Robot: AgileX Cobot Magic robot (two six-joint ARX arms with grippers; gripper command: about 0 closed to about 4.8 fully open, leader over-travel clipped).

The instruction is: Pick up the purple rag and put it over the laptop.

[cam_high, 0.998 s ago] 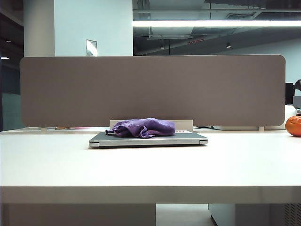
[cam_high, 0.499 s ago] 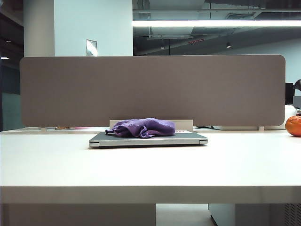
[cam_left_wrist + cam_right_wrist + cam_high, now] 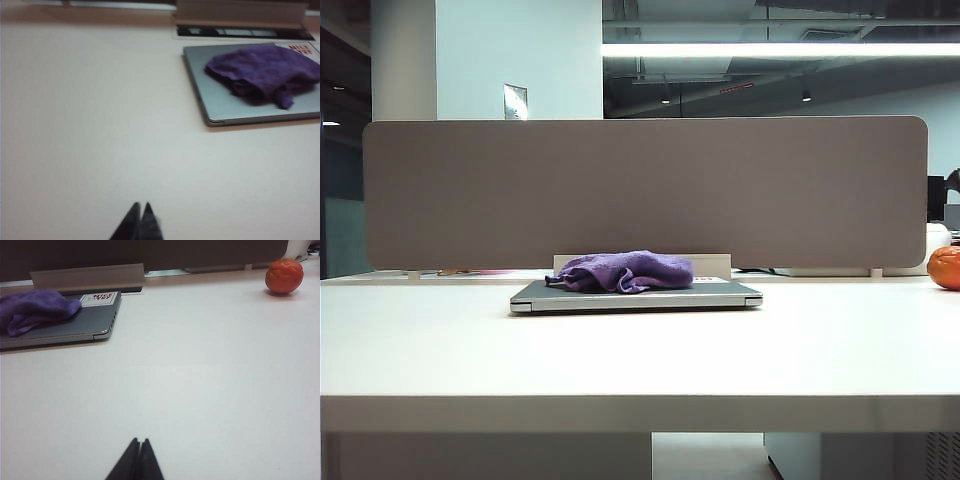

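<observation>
Surroundings: a white table [image 3: 640,350] carries all items. A grey partition panel [image 3: 645,192] stands upright along its far edge. A low white box [image 3: 240,11] sits just behind the laptop, between it and the panel. One orange round fruit [image 3: 284,275] rests near the table's far right edge, well apart from the laptop. A sticker with red lettering [image 3: 102,297] shows on one far corner of the laptop lid. Nothing stands on the bare table surface between either claw and the laptop.

Count: one laptop, one purple rag, one fruit, one box, one panel, two claws.

Task items: the laptop [image 3: 636,295] lies closed and flat at the middle of the table. The purple rag [image 3: 625,271] lies bunched on its lid, covering the middle part only; the lid's left and right ends remain exposed, and one small flap droops toward the front edge.

Claws: neither appears in the exterior view. The left claw [image 3: 141,219] has its tips pressed together, holding nothing, above bare table, well apart from the rag [image 3: 265,72] and laptop [image 3: 235,107]. The right claw [image 3: 139,455] is likewise pressed together and empty, over bare table, with the rag [image 3: 35,309] and laptop [image 3: 75,325] well apart from it.
</observation>
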